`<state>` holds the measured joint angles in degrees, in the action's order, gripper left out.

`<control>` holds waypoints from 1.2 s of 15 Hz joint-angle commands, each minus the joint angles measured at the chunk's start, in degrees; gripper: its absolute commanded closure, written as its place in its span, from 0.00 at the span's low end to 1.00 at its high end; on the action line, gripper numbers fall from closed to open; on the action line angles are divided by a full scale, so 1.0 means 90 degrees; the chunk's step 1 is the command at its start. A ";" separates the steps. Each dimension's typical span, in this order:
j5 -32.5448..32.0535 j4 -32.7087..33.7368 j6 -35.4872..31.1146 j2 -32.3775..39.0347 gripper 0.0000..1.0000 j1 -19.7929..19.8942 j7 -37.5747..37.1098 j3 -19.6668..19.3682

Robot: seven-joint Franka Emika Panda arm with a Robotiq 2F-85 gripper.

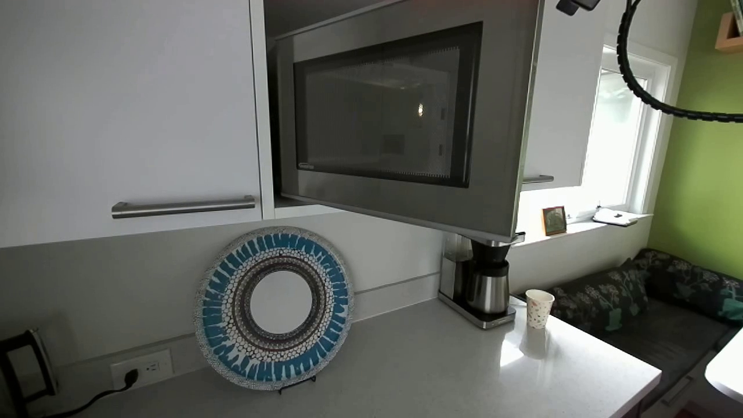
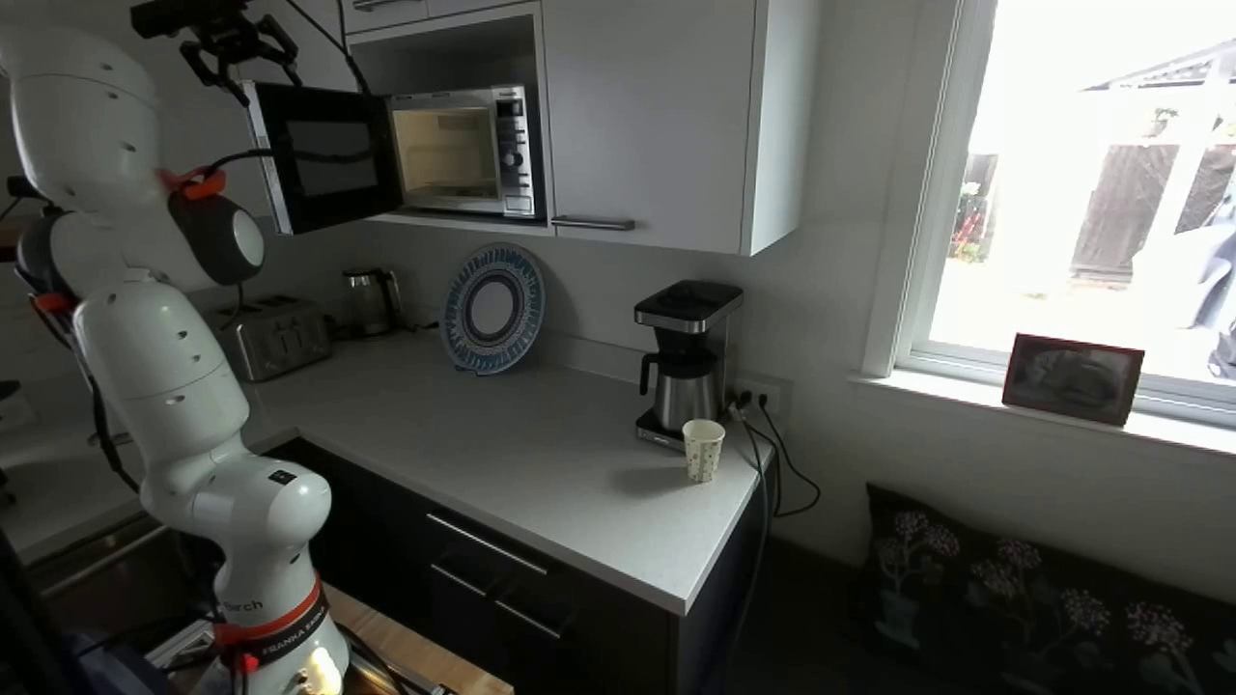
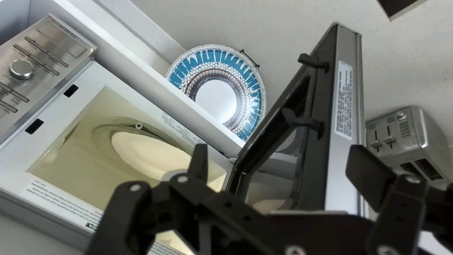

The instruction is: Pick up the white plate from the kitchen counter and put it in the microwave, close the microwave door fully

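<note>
Closing step, apparently: your jaws stand spread, the microwave door between them in wrist view, the white plate beyond, inside the microwave. Next, you should swing the door fully home.

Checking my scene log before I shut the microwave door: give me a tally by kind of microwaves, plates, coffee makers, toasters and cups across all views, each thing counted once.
Microwave: 1
Plates: 2, the white plate inside the microwave and the blue-patterned plate
Coffee maker: 1
Toaster: 1
Cup: 1
Total: 6
</note>
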<state>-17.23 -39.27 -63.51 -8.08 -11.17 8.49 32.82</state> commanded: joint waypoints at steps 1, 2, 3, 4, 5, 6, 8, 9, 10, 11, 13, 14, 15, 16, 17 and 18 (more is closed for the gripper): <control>-0.0268 0.0117 0.0085 0.0127 0.00 -0.0167 -0.0035 0.0142; -0.0329 0.0076 0.0077 0.0137 0.00 -0.0192 -0.0033 0.0203; -0.0357 0.0056 0.0071 0.0150 0.00 -0.0215 -0.0031 0.0234; -0.0365 0.0052 0.0069 0.0164 0.00 -0.0231 -0.0031 0.0237; -0.0368 0.0052 0.0068 0.0172 0.00 -0.0235 -0.0031 0.0234; -0.0343 0.0051 0.0111 0.0173 0.00 -0.0253 -0.0012 0.0247; -0.0402 -0.0045 0.0117 0.0162 0.00 -0.0335 -0.0068 0.0333; -0.0406 -0.0108 0.0147 0.0158 0.00 -0.0397 -0.0173 0.0395; -0.0474 -0.0217 0.0187 0.0120 0.00 -0.0444 -0.0251 0.0471; -0.0538 -0.0314 0.0274 0.0078 0.00 -0.0461 -0.0308 0.0513; -0.0876 -0.0285 0.0496 0.0141 0.00 -0.0406 -0.0489 0.0836; -0.1069 -0.0338 0.0580 0.0132 0.00 -0.0402 -0.0570 0.0944; -0.1421 -0.0438 0.0754 0.0086 0.00 -0.0355 -0.0593 0.1076; -0.1812 -0.0533 0.0876 0.0039 0.00 -0.0307 -0.0605 0.1191; -0.2107 -0.0536 0.0894 0.0068 0.00 -0.0307 -0.0620 0.1315; -0.2345 -0.0514 0.0839 0.0137 0.00 -0.0331 -0.0673 0.1444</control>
<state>-31.83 -42.74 -57.13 -6.69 -14.52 4.22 42.71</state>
